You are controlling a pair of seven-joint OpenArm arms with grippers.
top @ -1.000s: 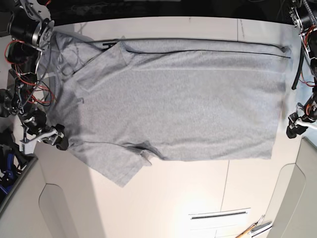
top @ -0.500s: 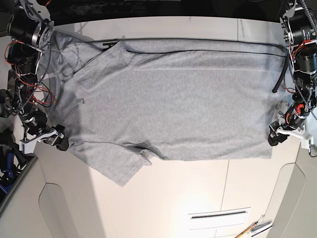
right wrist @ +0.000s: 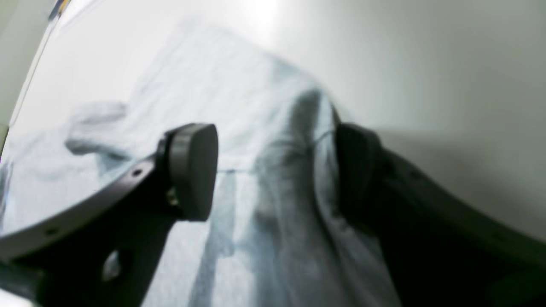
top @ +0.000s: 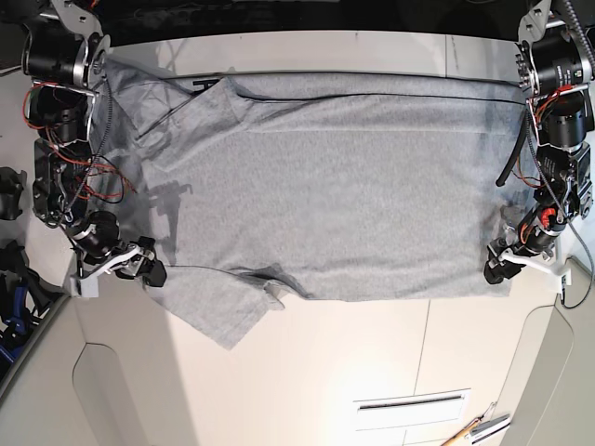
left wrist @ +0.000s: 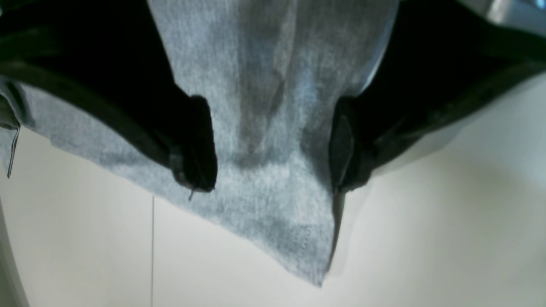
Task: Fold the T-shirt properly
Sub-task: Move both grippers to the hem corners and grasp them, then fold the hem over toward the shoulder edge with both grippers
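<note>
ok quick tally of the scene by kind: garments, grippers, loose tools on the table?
Garments: 1, the T-shirt, grey, spread flat.
Grippers: 2, the left gripper and the right gripper, each with jaws apart over a shirt corner.
Loose tools: 2, the tools at the table's near edge.
Total: 5

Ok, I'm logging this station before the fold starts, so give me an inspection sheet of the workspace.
Surface: white table, seams visible.
Job's things: T-shirt spread flat, sleeve sticking out at the near edge.
Clutter: tools at the near edge.
Grippers: left gripper open, straddling the shirt's corner; right gripper open, over a raised fold of cloth.
Cables: red wires on the right arm; black cable on the left arm.
Surroundings: dark beyond the far edge, nothing seen.
</note>
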